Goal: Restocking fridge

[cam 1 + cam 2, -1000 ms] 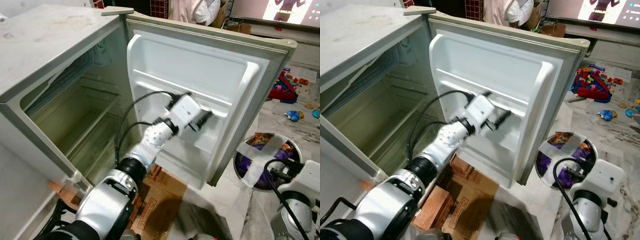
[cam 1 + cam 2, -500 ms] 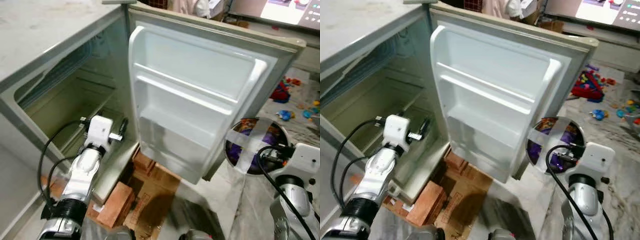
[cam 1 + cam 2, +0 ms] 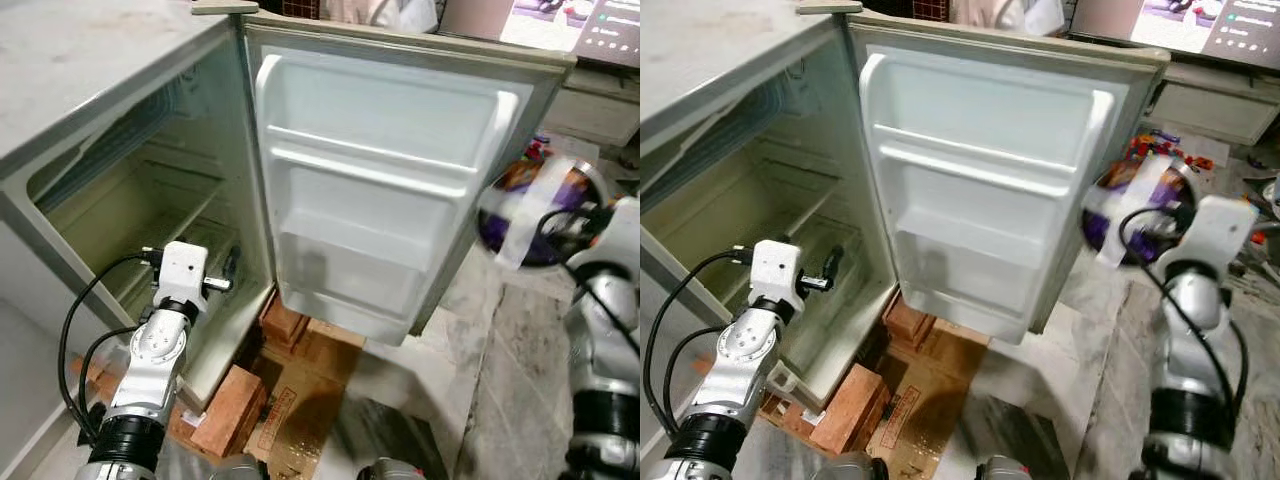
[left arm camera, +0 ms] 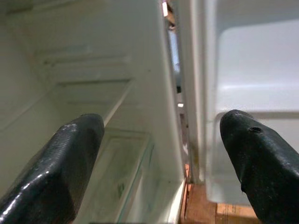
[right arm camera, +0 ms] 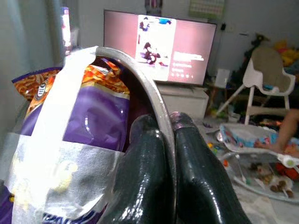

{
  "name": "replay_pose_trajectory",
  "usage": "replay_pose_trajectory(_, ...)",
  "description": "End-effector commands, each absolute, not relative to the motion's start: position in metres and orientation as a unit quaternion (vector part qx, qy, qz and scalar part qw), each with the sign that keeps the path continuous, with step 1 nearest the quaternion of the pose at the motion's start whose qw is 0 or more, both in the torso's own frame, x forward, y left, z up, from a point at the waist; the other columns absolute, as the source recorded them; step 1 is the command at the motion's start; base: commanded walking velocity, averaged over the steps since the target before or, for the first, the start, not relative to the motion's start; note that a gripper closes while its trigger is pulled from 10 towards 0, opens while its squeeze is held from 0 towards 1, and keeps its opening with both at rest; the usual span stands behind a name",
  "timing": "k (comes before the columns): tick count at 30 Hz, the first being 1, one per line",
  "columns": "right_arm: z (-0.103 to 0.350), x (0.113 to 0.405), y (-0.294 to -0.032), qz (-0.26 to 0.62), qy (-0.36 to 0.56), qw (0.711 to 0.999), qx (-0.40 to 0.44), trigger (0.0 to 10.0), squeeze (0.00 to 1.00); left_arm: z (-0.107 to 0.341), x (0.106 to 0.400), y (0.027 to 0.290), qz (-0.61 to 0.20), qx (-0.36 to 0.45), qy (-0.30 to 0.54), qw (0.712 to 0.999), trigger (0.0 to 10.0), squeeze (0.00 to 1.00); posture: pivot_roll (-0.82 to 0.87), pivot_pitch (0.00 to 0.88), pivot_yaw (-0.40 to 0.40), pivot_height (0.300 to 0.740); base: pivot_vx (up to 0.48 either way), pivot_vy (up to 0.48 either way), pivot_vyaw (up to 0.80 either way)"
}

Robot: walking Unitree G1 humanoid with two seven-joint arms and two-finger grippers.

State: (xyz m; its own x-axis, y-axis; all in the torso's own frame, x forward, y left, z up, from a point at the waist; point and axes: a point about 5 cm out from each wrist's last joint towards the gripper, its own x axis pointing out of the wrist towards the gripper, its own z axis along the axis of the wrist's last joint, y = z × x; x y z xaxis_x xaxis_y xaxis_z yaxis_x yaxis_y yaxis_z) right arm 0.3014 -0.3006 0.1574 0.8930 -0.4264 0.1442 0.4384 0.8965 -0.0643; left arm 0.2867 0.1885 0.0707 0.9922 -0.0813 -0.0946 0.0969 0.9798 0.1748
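Observation:
The small fridge stands open, its compartment bare, and the white door swung wide with empty shelves. My left gripper is open, low at the cabinet's front edge beside the door hinge; in the left wrist view its fingers stand wide apart with nothing between them. My right gripper is shut on the rim of a metal bowl, held up just right of the door's outer edge. The bowl holds purple snack bags strapped in with white tape.
Red bricks and flattened cardboard lie on the floor under the door. Toys are scattered on the floor behind. A lit TV, a white high chair and a person's arm are in the room beyond.
My left gripper came off the door shelf and dropped to the cabinet's lower front. My right arm lifted the bowl from near the floor to beside the door's edge.

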Motion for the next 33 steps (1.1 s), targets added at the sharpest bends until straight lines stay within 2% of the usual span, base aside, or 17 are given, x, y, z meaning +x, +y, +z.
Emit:
replay_pose_trajectory(1,0.161,0.304,-0.299,-0.212,-0.076,0.973,-0.048,10.0,0.0,0.072,0.285,0.191,-0.036,0.085,0.046,0.995,10.0,0.0,0.07,0.0,-0.023,0.74,0.0,0.0,0.0)
replay_pose_trajectory(6,0.157,0.292,-0.281,-0.193,-0.088,0.977,-0.027,10.0,0.0,0.073,0.283,0.192,-0.031,0.085,0.047,0.995,10.0,0.0,0.07,0.0,-0.028,0.74,0.0,0.0,0.0)
replay_pose_trajectory(15,0.13,0.25,-0.243,-0.184,-0.057,0.981,0.003,10.0,0.0,0.074,0.282,0.187,-0.037,0.081,0.053,0.995,10.0,0.0,0.04,0.0,-0.016,0.74,0.0,0.0,0.0)
replay_pose_trajectory(18,0.114,0.24,-0.218,-0.129,-0.015,0.991,0.037,10.0,0.0,0.074,0.281,0.185,-0.042,0.078,0.056,0.995,10.0,0.0,0.04,0.0,-0.016,0.74,0.0,0.0,0.0)
replay_pose_trajectory(20,0.104,0.239,-0.209,-0.116,0.017,0.993,0.005,10.0,0.0,0.073,0.281,0.183,-0.042,0.078,0.056,0.994,10.0,0.0,0.04,0.0,-0.017,0.74,0.0,0.0,0.0)
replay_pose_trajectory(24,0.097,0.243,-0.191,-0.091,0.053,0.994,0.005,10.0,0.0,0.072,0.279,0.182,-0.039,0.076,0.059,0.995,10.0,0.0,0.05,0.0,-0.019,0.74,0.0,0.0,0.0)
replay_pose_trajectory(27,0.109,0.252,-0.174,-0.006,0.002,1.0,0.03,10.0,0.0,0.069,0.277,0.183,-0.035,0.08,0.067,0.994,10.0,0.0,0.05,0.0,-0.01,0.74,0.0,-0.256,0.0)
replay_pose_trajectory(33,0.113,0.256,-0.178,-0.017,0.006,1.0,0.022,10.0,0.0,0.067,0.278,0.2,0.011,0.077,0.077,0.994,10.0,0.0,0.05,0.0,-0.008,0.74,0.0,-0.26,0.0)
